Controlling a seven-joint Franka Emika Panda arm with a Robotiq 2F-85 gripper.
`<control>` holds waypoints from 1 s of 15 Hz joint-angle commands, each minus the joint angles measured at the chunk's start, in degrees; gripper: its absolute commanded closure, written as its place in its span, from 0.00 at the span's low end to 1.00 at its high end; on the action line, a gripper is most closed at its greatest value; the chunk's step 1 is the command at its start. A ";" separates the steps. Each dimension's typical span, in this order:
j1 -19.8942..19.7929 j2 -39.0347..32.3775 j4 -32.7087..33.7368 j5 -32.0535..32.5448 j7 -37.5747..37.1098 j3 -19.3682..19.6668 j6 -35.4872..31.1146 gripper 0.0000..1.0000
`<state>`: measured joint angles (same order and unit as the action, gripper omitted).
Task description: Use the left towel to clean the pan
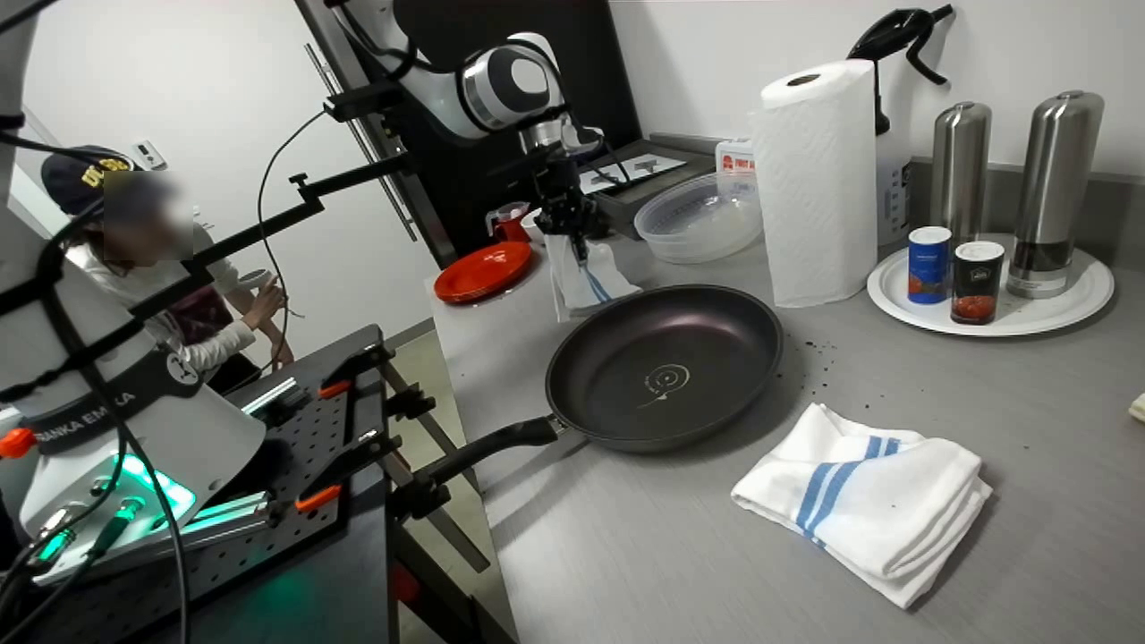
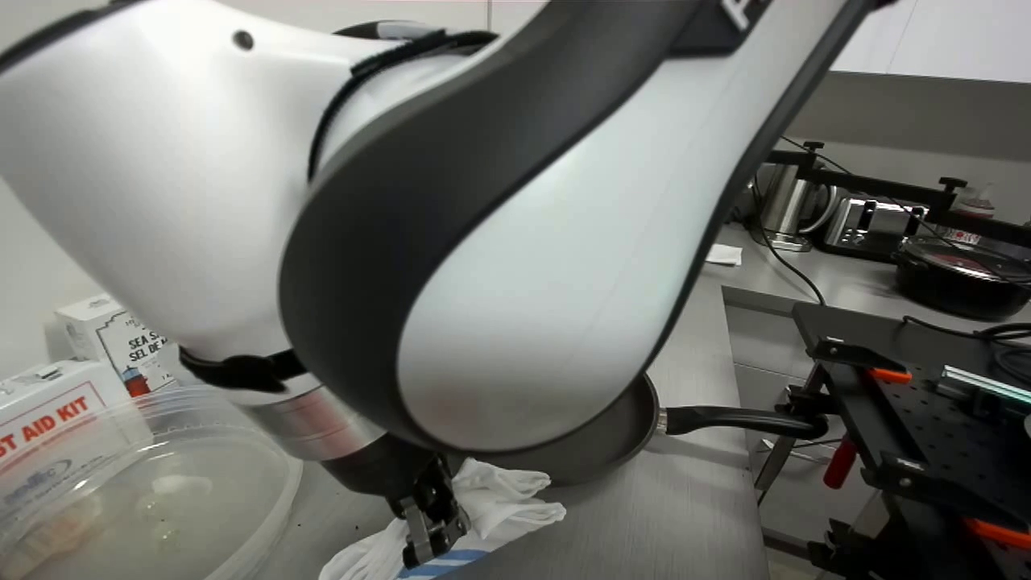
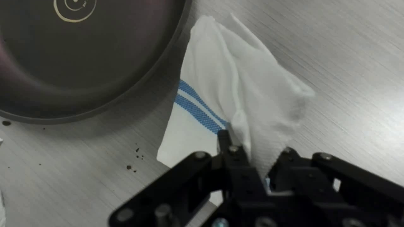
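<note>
The arm [image 1: 483, 85] reached across the counter [image 1: 626, 555], its end pointing down, and the pincer [image 3: 256, 143], jaws nearly together, gripped a bunched fold of the towel [image 3: 217, 94] just beside the one pan [image 1: 644, 376], whose handle [image 1: 492, 445] stuck out past the counter's robot-side edge. A second towel [image 1: 868, 501] lay folded on the pan's other side, and one paper roll [image 1: 816, 197], two mills [image 1: 1055, 192] and two shakers [image 1: 928, 266] stood nearer the wall edge, the last four on one plate [image 1: 1089, 286].
</note>
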<state>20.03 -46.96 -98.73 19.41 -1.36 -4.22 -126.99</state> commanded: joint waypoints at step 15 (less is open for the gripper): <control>-8.97 4.62 1.49 -6.46 12.37 -3.59 7.21 0.00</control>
<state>16.02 -45.62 -96.67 15.95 2.61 -5.28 -122.06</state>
